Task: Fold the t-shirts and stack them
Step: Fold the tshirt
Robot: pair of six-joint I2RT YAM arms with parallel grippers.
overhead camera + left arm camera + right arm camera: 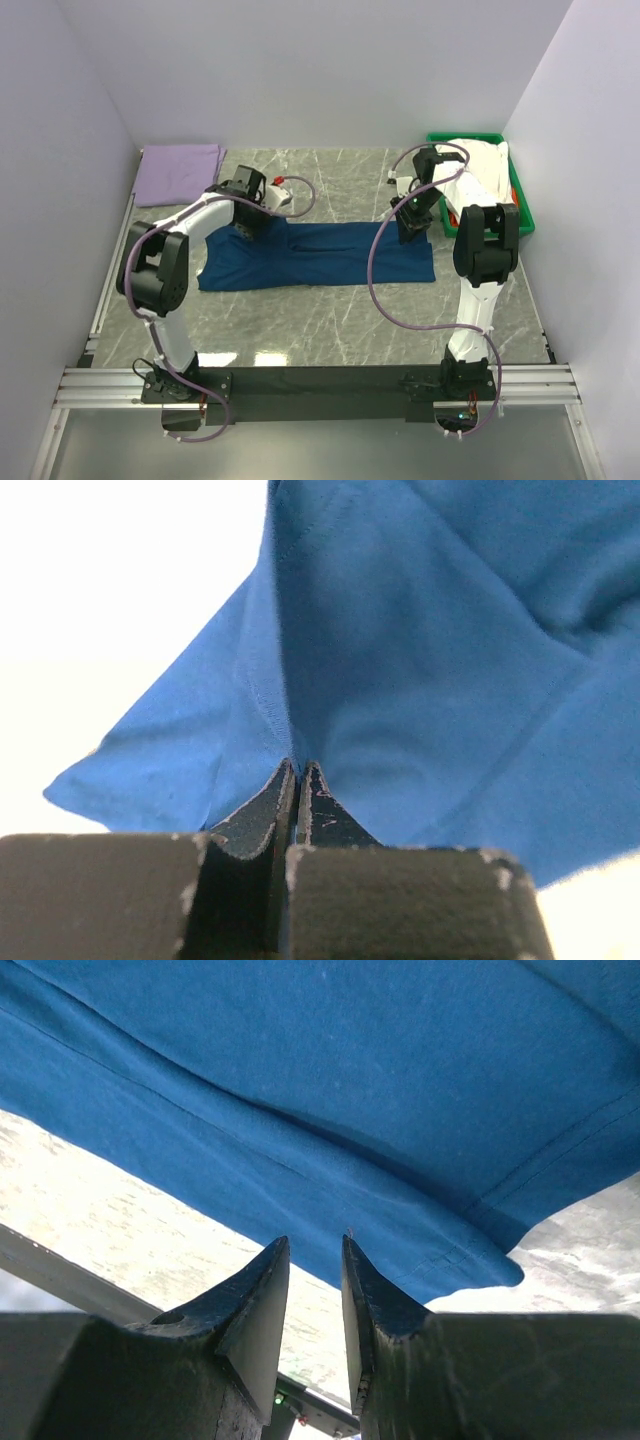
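Observation:
A navy blue t-shirt lies flat across the middle of the table as a long band. My left gripper is at its far left corner, shut on a pinch of the blue cloth, which rises in a ridge from the closed tips. At the shirt's far right edge, my right gripper is open. A narrow gap between its fingers points at the hem of the blue shirt, with nothing held. A folded pale lavender t-shirt rests at the back left. A white t-shirt lies in the bin.
A green plastic bin stands at the back right, against the right wall and just behind my right arm. White walls close in the table on the left, back and right. Bare grey marble tabletop stretches between the blue shirt and the arm bases.

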